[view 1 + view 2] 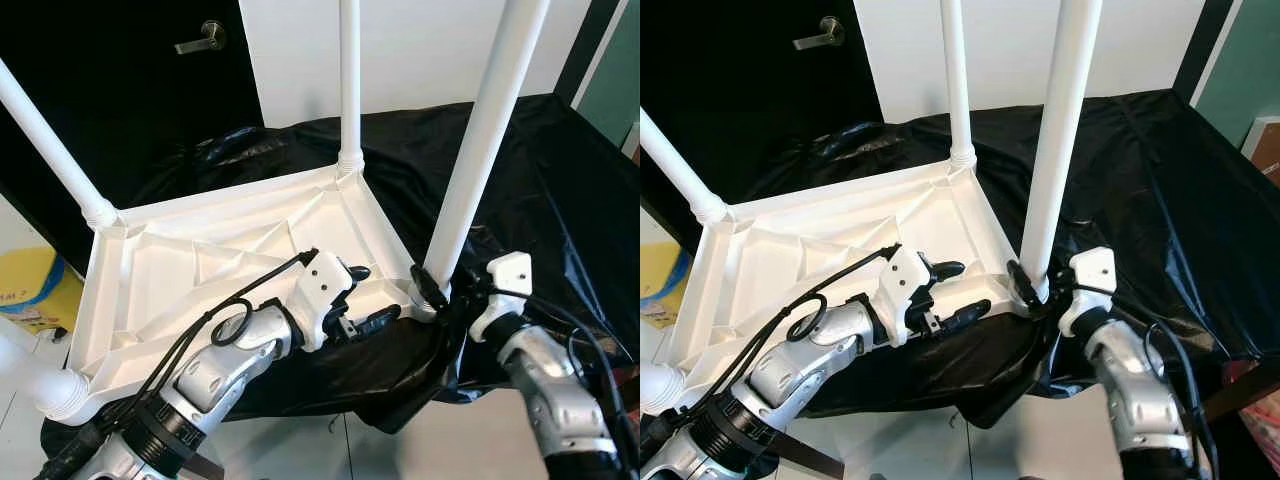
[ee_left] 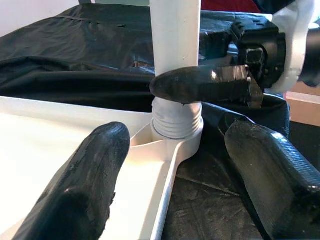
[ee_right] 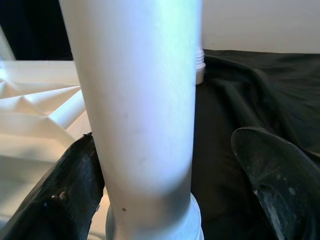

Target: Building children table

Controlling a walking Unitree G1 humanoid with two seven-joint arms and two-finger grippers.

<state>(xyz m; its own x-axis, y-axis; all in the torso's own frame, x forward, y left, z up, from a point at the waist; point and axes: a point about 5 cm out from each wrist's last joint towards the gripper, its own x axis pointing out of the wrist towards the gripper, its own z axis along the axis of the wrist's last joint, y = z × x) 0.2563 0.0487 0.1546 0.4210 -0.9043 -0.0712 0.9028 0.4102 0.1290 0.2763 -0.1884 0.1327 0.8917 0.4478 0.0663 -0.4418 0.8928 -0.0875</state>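
Note:
A white plastic children's table (image 1: pixel 200 260) lies upside down on a black cloth (image 1: pixel 560 200), with its white legs pointing up. My right gripper (image 1: pixel 432 292) is at the base of the near right leg (image 1: pixel 480 140), just above its threaded collar (image 2: pixel 176 120). It is open: one finger (image 3: pixel 65 200) touches the leg and the other finger (image 3: pixel 280 180) stands apart from it. My left gripper (image 1: pixel 368 295) is open and straddles the table's rim beside that corner, one finger (image 2: pixel 80 190) over the underside and one finger (image 2: pixel 272 175) over the cloth.
Other legs rise at the back corner (image 1: pixel 349 80), the far left corner (image 1: pixel 50 140) and the near left corner (image 1: pixel 40 385). A dark door with a lever handle (image 1: pixel 200 40) stands behind. A yellow bin (image 1: pixel 30 285) sits on the floor at left.

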